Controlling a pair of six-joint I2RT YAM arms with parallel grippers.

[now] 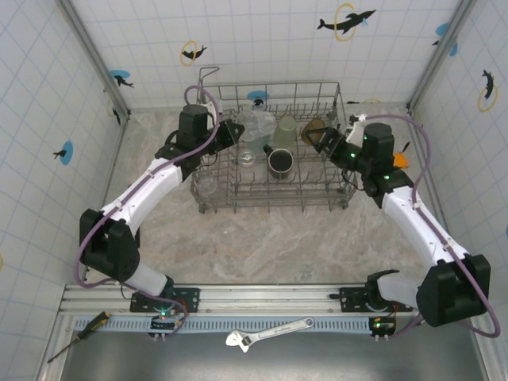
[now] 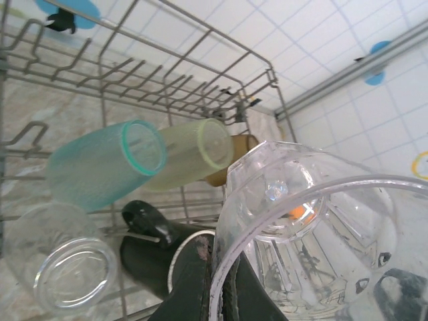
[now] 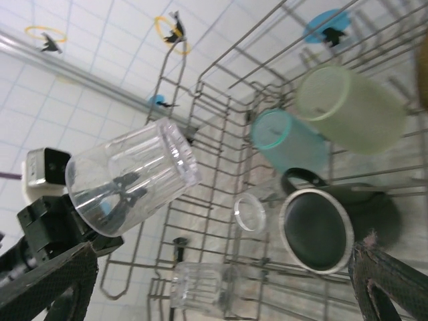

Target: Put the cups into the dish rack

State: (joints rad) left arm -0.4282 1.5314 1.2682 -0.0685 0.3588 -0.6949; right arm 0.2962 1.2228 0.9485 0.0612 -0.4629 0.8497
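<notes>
Clear tumbler [image 2: 314, 227]: looking light, stiff, slick, breakable.
Left gripper [image 2: 217, 267]: clamping its rim over the dish rack [image 2: 200, 47].
Right gripper [image 1: 327, 143]: standing spread, empty.

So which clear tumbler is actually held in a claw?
The tumbler pinched at its rim by the left claw, over the dish rack; the other clear tumblers sit inside it.

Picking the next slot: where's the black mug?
Top view: the black mug sits in the middle of the dish rack, nearer than the pale green tumbler, right of a clear tumbler.
</notes>
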